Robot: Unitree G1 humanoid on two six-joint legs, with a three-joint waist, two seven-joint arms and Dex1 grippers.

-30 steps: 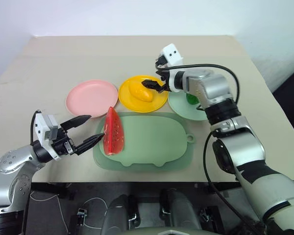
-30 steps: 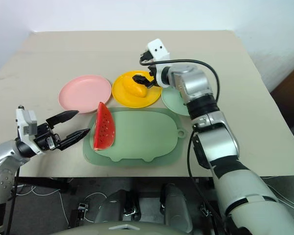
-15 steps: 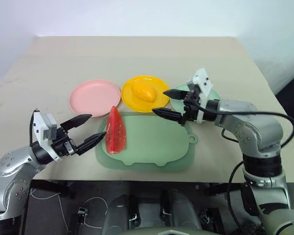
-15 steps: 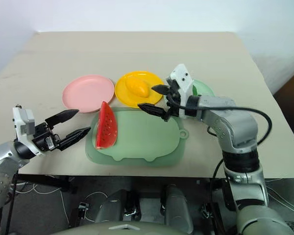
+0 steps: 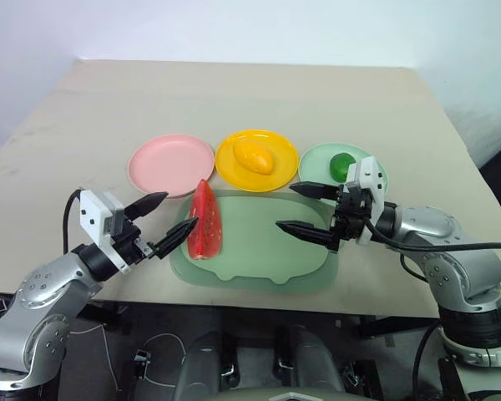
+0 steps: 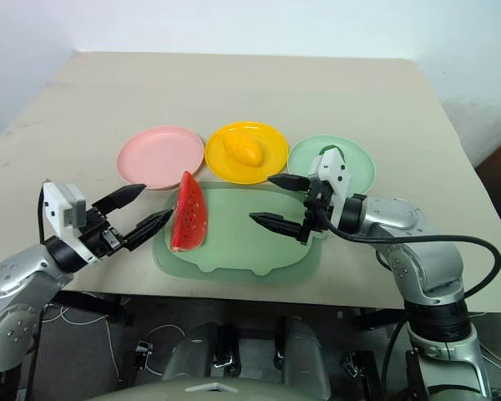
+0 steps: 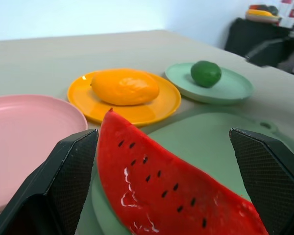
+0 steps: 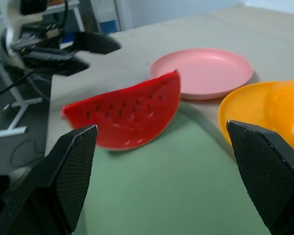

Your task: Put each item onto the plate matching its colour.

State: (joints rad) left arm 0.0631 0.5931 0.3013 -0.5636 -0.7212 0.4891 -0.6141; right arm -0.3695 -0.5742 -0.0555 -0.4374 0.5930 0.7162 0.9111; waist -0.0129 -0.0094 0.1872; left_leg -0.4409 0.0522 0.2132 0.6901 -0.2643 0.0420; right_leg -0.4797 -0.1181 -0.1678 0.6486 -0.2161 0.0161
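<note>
The red watermelon wedge [image 5: 204, 224] stands on its green rind at the left edge of the tray, close to the bare pink plate [image 5: 163, 163]. The mango [image 5: 255, 156] lies on the yellow plate [image 5: 234, 173]. On the mint green plate [image 5: 317, 161] sits the small green fruit [image 5: 343, 165]. My left gripper [image 5: 181, 209] is open just left of the wedge, one fingertip almost at its middle. My right gripper [image 5: 284, 206] is open and empty above the tray's right half, pointing left. The left wrist view shows the wedge [image 7: 157, 191] close between the fingers.
A large pale green tray [image 5: 250, 255] with a wavy edge lies in front of the three plates near the table's front edge. The beige tabletop stretches beyond the plates. The table's right edge drops off past the green plate.
My right gripper has drawn back from the mango on the yellow plate to above the tray, still open. My left gripper has edged a little toward the watermelon.
</note>
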